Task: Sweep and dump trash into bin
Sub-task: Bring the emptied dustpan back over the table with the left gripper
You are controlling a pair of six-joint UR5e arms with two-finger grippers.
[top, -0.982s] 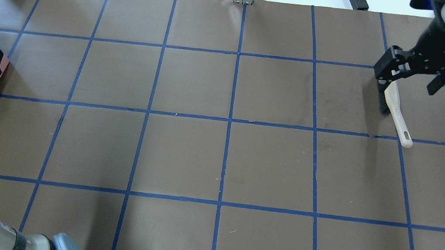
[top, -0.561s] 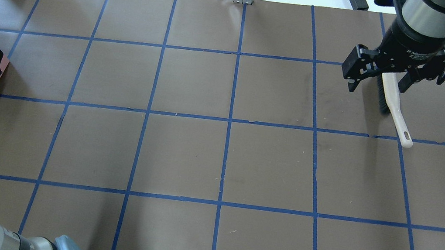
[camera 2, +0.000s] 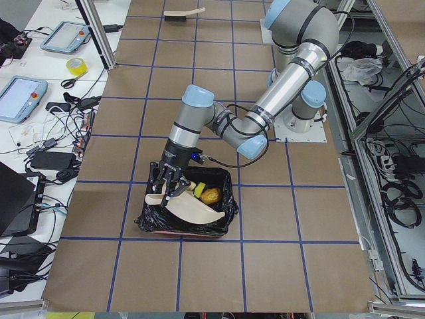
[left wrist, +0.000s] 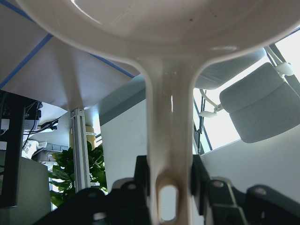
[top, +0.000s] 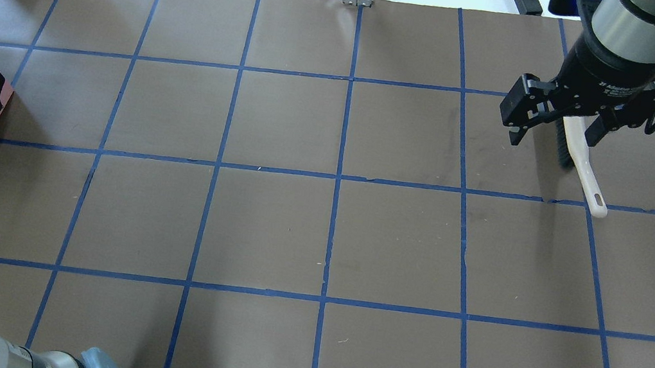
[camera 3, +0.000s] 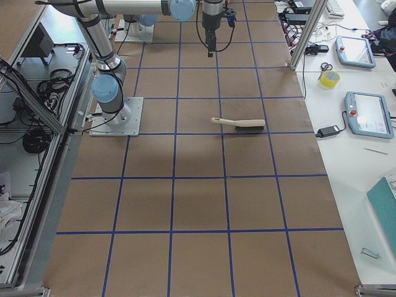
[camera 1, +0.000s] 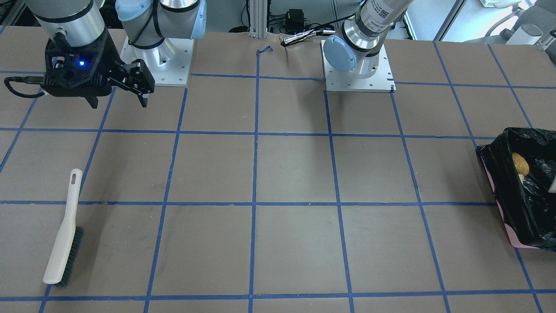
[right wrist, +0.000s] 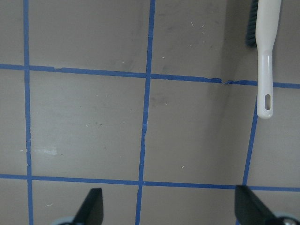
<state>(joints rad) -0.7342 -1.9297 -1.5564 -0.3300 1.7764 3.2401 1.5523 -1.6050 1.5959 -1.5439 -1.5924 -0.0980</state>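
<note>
The trash lies inside the bin. From the left-end camera I can make out a golden-brown lump, rounded like a potato, with a yellow sponge piece touching it. The front-facing view shows the same lump against the glossy, crinkled black bag. The bin is a pink rectangular box, its liner folded over the rim. It sits well in from the edge of the tabletop on my left-arm side.

A beige dustpan is tipped over the bin's opening, just beside the lump and sponge. The left gripper is clamped on the dustpan's handle, a finger on each side of it. The wrist camera looks up along the handle into the underside of the pan.

Well apart, at the far right-arm side, a white-handled brush with dark bristles lies flat on the brown paper, across a blue tape line. The right gripper hangs above the brush with its fingers spread wide and nothing between them.
</note>
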